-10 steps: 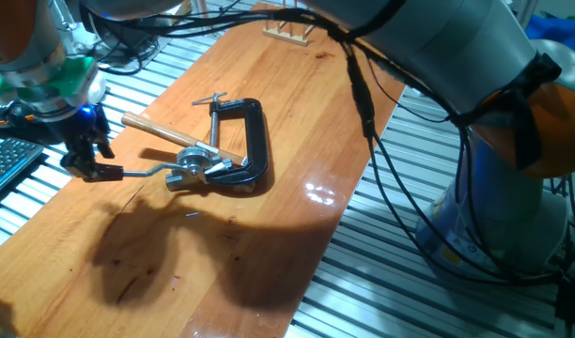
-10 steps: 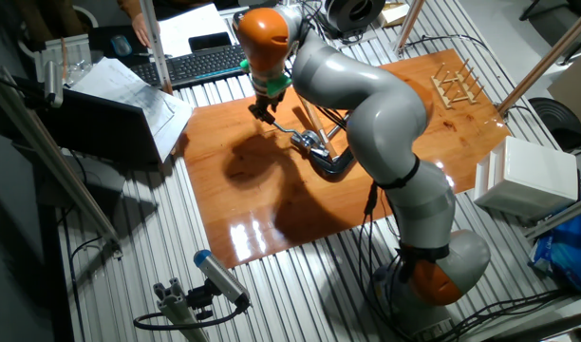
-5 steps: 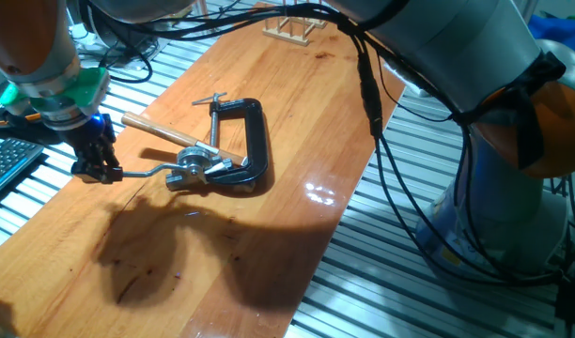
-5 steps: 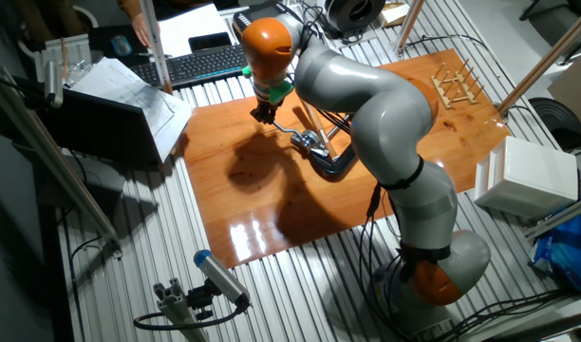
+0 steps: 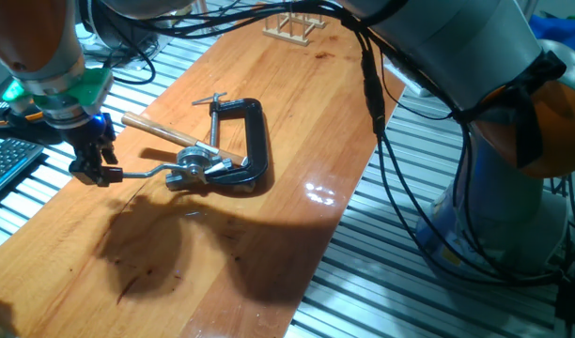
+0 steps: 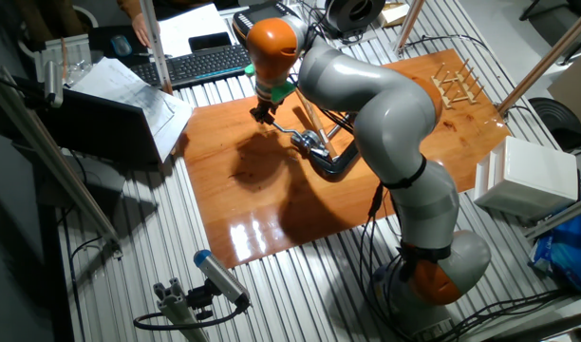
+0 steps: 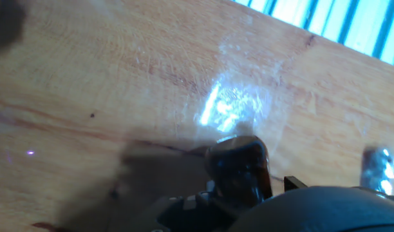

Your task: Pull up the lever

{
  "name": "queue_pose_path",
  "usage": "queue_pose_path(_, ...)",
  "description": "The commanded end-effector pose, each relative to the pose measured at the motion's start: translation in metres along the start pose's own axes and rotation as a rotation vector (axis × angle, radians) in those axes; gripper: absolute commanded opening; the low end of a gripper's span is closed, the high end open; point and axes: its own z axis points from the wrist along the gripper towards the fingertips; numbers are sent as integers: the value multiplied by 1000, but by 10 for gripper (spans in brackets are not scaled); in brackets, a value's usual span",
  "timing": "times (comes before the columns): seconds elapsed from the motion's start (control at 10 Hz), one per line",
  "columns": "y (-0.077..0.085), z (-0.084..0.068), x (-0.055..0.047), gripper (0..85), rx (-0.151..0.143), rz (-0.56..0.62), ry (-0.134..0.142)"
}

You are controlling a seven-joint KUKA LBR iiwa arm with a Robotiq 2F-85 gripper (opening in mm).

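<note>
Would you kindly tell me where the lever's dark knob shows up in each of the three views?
One fixed view: left of centre, between the pincer fingers.
The other fixed view: upper centre, hidden under the pincer.
Hand view: bottom centre, the knob close up.
Shared landmark: the black clamp, absent from the hand view.

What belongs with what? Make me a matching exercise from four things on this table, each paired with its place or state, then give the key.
1. lever
2. black C-clamp
3. hammer
4. small wooden rack

A. far end of the table
B. its handle runs under the clamp's screw rod
C. lying flat beside the silver hub
D. knob end between the gripper's fingers

Pairs: 1-D, 2-C, 3-B, 4-A
</note>
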Motion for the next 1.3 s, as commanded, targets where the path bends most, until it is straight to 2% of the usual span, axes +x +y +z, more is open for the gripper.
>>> queue_pose_path(0.0,-2,2,-1,510,-4,-15,-4)
queue_pose_path(0.2,-5,3,2,510,-20,-30,-17)
queue_pose_path(0.3,-5,4,4,340,-27,-29,-20)
queue_pose_path(0.4,-4,6,5,340,-35,-28,-28)
queue_pose_path(0.6,-3,7,4,340,-37,-28,-28)
queue_pose_path(0.7,-2,7,4,170,-40,-28,-21)
queue_pose_path(0.8,-2,5,4,0,-60,-27,-17)
queue_pose_path(0.9,-3,1,3,0,-77,-27,-13)
queue_pose_path(1.1,-1,-12,-2,0,-68,-25,-3)
queue_pose_path(1.2,1,-14,-4,0,-60,-18,-18)
